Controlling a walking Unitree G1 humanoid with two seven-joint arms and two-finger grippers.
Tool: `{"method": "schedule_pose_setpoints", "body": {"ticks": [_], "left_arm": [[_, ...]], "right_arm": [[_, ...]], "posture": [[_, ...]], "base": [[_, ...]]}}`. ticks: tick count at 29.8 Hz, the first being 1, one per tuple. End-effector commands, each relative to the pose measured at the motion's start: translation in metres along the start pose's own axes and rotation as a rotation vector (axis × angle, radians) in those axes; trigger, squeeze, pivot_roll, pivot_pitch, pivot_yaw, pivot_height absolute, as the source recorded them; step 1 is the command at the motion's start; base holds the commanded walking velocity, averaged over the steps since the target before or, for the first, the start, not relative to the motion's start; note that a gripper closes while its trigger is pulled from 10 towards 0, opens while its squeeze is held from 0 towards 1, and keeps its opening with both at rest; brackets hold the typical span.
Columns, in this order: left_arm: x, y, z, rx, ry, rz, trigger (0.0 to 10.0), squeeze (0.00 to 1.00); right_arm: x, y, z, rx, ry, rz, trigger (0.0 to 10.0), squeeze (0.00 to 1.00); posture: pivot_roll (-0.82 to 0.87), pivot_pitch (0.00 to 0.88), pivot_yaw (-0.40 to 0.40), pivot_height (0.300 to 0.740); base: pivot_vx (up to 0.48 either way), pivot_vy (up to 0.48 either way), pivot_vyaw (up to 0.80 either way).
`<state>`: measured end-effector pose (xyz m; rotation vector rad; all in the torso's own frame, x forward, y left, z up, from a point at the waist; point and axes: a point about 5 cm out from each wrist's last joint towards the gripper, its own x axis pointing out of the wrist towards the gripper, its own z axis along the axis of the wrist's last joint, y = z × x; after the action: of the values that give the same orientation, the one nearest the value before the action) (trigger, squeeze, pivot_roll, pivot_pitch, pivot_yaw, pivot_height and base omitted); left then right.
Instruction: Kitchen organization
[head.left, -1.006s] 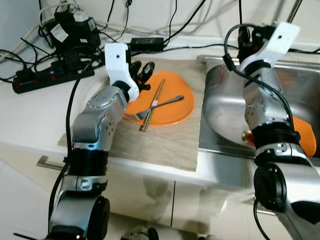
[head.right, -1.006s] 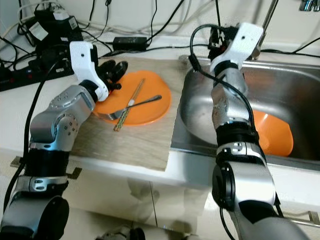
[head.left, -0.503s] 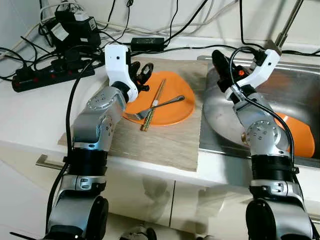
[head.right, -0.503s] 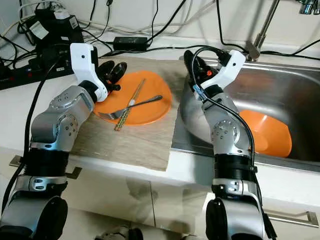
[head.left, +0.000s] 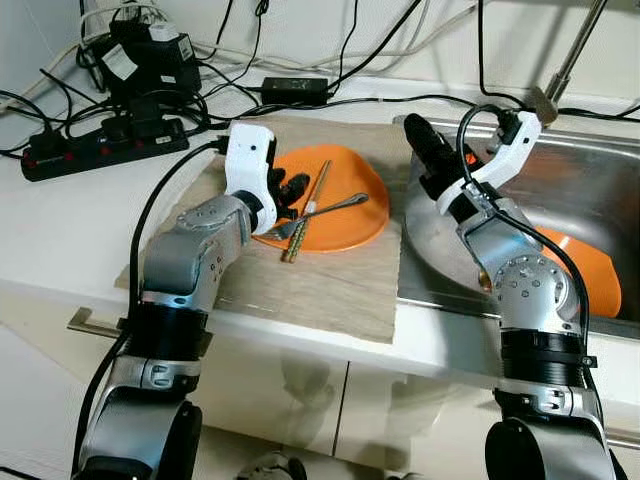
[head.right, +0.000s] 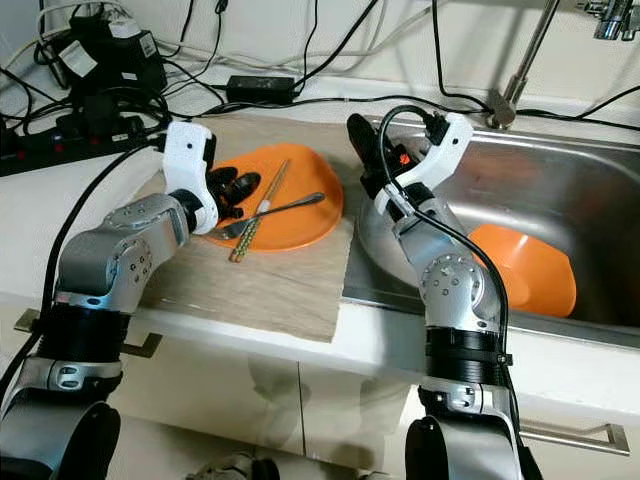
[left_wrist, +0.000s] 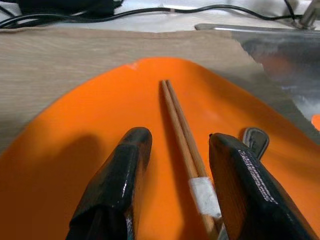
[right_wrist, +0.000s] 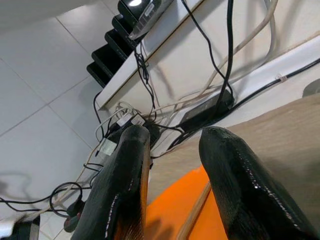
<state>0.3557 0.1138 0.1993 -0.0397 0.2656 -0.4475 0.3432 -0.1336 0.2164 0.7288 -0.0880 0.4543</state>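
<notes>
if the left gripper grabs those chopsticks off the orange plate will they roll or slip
Probably somewhat. The chopsticks are thin, smooth sticks lying loose on the glossy orange plate, so they may slide or roll apart. The left gripper straddles them, open. The fork alongside might get nudged.

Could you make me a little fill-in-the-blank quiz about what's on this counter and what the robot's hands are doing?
1. The chopsticks and fork lie on an orange ____.
2. The left gripper is open, with the ____ between its fingers.
3. The orange bowl sits in the ____.
4. The right gripper is raised over the sink's ____ edge.

Missing words: plate; chopsticks; sink; left
</notes>
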Motion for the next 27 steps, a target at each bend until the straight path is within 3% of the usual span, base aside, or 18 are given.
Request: {"method": "schedule_pose_setpoints", "body": {"ticks": [1,14,27], "left_arm": [[0.002,-0.004,0.009,-0.006,0.015,-0.033,10.0,0.00],[0.014,-0.014,0.011,-0.082,0.107,-0.107,10.0,0.00],[0.023,-0.003,0.011,-0.027,0.155,-0.069,10.0,0.00]], "right_arm": [[-0.001,0.005,0.002,-0.006,-0.002,0.009,10.0,0.00],[-0.002,0.006,0.003,-0.040,0.016,0.000,10.0,0.00],[-0.005,0.004,0.002,-0.056,0.045,-0.012,10.0,0.00]], "posture": [[-0.03,0.000,0.042,0.740],[-0.04,0.000,0.017,0.740],[-0.05,0.000,-0.010,0.740]], "base": [[0.000,0.000,0.00],[0.000,0.000,0.00],[0.000,0.000,0.00]]}}
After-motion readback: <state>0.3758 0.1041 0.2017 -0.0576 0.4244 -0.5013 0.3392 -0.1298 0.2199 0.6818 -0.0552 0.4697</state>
